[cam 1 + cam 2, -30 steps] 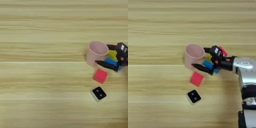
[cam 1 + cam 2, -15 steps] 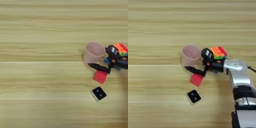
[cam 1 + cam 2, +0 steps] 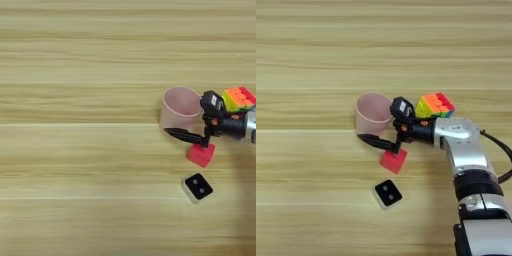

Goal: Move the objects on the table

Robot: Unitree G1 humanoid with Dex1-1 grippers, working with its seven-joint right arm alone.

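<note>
You're looking at a test bench setup: a bare light-wood surface with small toy-like props.

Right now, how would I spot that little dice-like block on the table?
Find the pink plastic cup on the wooden table. Just below it lies a red cube, and nearer still the small white cube. It alone has a black top face with two pale dots.
</note>
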